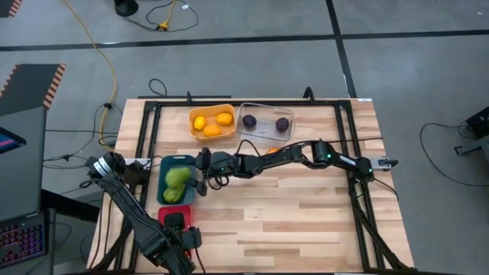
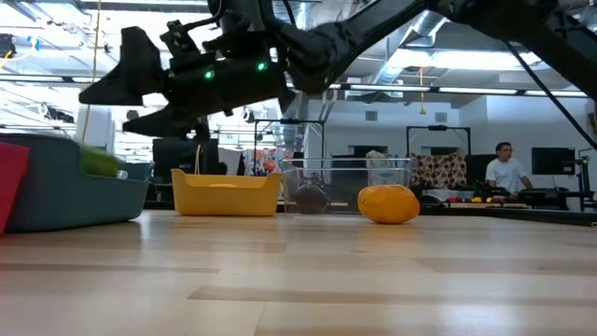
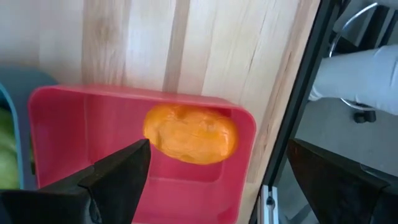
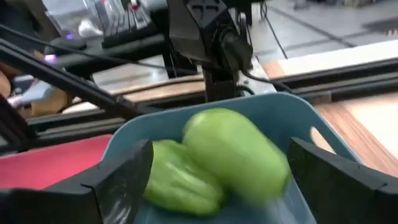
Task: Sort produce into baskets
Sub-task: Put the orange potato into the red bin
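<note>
My right gripper (image 1: pixel 200 174) hangs open over the teal basket (image 1: pixel 176 162), near its right rim. Two green pieces (image 4: pixel 214 165) lie in that basket below the open fingers. My left gripper (image 1: pixel 177 223) is open above the red basket (image 3: pixel 56 124), where one orange piece (image 3: pixel 189 134) rests on the floor. The orange basket (image 1: pixel 212 131) holds three yellow-orange pieces. The clear basket (image 1: pixel 264 108) holds two dark purple pieces (image 1: pixel 249 121). One orange piece (image 2: pixel 389 203) lies on the bare table, partly under my right arm in the high view.
Three baskets stand at the table's left half and the clear one at the back middle, the red one close to the near left edge. My right arm stretches across the table's middle. A black frame (image 1: pixel 348 145) runs around the tabletop. A person (image 2: pixel 505 173) sits far behind the table.
</note>
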`<state>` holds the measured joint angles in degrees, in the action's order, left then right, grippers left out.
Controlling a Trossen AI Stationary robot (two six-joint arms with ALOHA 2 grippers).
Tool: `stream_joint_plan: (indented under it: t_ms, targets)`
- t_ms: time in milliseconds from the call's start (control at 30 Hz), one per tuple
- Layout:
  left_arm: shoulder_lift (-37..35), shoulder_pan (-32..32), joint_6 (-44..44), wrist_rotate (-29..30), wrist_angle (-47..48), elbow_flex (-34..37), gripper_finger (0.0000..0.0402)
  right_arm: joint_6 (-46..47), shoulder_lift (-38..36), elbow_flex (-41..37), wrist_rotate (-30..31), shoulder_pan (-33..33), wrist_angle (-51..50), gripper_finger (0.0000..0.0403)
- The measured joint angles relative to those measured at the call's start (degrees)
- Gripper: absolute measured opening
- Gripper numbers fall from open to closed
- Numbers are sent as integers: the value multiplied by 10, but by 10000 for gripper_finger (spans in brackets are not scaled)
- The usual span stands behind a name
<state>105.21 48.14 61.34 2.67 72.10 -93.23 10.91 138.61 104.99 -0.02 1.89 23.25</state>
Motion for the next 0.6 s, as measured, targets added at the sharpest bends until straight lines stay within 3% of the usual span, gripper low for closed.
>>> stream_joint_plan:
  t_ms: [300,600]
  targets:
    - [0,-14,-29,74,-24,0,366,-110,-162,0,-1,-14,-329,376]
    - [0,-80,-115,148,-66,0,366,-174,-382,-9,2,-40,-593,375]
